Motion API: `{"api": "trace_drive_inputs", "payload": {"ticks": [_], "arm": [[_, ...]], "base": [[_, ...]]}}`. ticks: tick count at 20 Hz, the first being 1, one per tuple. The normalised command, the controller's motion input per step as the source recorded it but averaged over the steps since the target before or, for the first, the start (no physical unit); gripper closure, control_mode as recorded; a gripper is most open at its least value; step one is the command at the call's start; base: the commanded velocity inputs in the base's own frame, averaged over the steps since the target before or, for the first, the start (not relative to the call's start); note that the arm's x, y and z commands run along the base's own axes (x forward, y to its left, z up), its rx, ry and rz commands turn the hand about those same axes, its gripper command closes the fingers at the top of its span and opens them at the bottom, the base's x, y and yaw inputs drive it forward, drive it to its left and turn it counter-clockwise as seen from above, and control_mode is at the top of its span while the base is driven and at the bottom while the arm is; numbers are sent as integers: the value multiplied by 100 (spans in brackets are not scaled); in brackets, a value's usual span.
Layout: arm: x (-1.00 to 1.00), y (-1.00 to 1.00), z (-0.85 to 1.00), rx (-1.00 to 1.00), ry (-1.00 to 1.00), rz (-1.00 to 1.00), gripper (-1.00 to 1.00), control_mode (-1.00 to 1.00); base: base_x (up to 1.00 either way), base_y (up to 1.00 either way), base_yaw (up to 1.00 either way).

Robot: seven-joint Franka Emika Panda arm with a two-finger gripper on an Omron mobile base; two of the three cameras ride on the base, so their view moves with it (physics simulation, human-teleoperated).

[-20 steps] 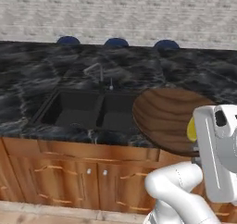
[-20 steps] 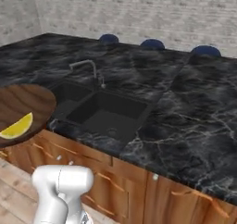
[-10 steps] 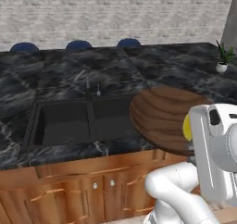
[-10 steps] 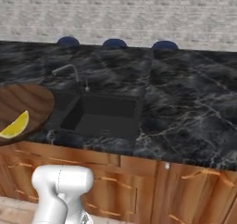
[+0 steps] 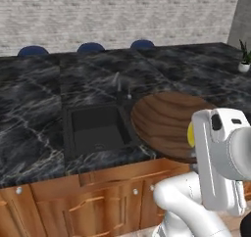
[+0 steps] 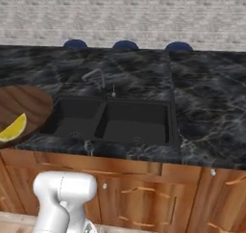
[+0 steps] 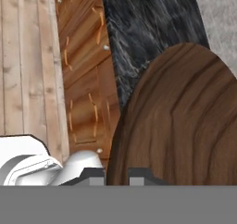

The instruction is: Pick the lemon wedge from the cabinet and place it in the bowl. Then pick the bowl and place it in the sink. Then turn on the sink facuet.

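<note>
The wide dark wooden bowl (image 5: 164,121) hangs level over the counter edge, just left of the black two-basin sink (image 5: 95,128) in the right base view. My gripper (image 7: 117,179) is shut on the bowl's near rim (image 7: 185,112), one fingertip on each side of it. The yellow lemon wedge (image 6: 13,128) lies inside the bowl (image 6: 26,104); in the left base view only a sliver of it (image 5: 189,133) peeks out beside my white hand. The slim grey sink faucet (image 6: 95,76) stands behind the sink (image 6: 117,121), its spout angled over the basins.
A dark marbled counter (image 5: 29,113) runs across both base views, with wooden cupboard doors (image 6: 144,198) beneath it. Three blue stool tops (image 6: 125,45) line its far side before a brick wall. A small potted plant (image 5: 243,59) stands at the far right.
The whole scene has shifted, so the base has moved; the right base view now faces the sink squarely. The bowl with the lemon wedge stays in my grip.
</note>
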Motion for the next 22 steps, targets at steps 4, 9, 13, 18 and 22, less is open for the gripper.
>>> {"api": "trace_drive_inputs", "payload": {"ticks": [4,9,13,18,22], "arm": [[0,0,0,0,0,0,100,100],[0,0,0,0,0,0,100,100],[0,0,0,0,0,0,100,100],[0,0,0,0,0,0,100,100],[0,0,0,0,0,0,100,100]], "base": [[14,43,0],[36,2,0],[44,-1,0],[48,0,0],[49,1,0]]}}
